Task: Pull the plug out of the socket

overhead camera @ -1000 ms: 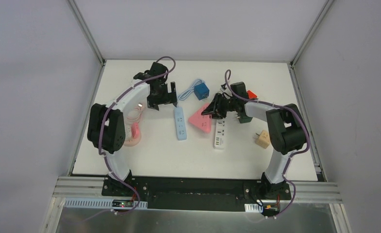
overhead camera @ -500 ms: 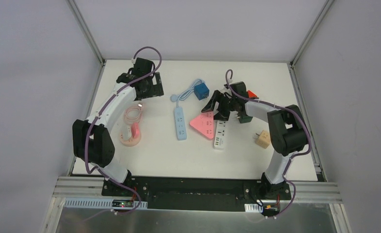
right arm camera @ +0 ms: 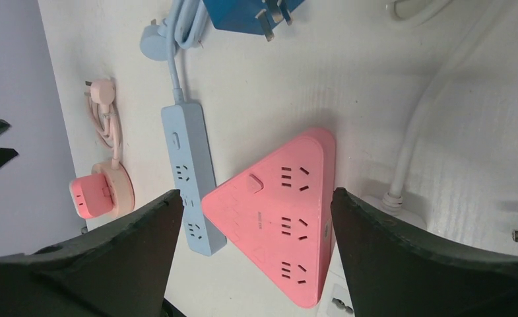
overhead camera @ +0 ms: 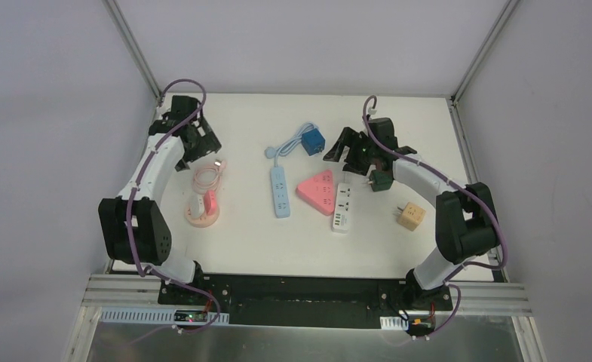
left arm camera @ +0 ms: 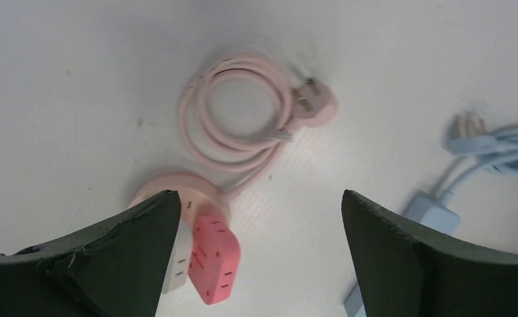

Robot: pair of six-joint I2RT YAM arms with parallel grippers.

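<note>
A round pink socket (overhead camera: pixel 199 217) lies at the left with a red plug block (left arm camera: pixel 213 261) and a white one beside it seated on top. My left gripper (overhead camera: pixel 202 143) hovers open behind it, above the coiled pink cord (left arm camera: pixel 236 112); in the left wrist view the left gripper (left arm camera: pixel 259 198) holds nothing. A pink triangular socket strip (overhead camera: pixel 317 191) lies mid-table with empty slots. My right gripper (overhead camera: pixel 343 149) is open above and behind it, and the right wrist view shows the right gripper (right arm camera: pixel 255 193) empty. A blue cube plug (overhead camera: pixel 313 140) lies loose, prongs showing.
A light blue power strip (overhead camera: pixel 280 191) with its cable lies left of the triangle. A white power strip (overhead camera: pixel 342 207) touches the triangle's right side. A dark green plug (overhead camera: pixel 379 181) and a beige cube adapter (overhead camera: pixel 411 216) lie to the right.
My right gripper opened, let go of the pink triangular strip and drew back. My left arm swung left and back, away from the blue strip toward the pink cord.
</note>
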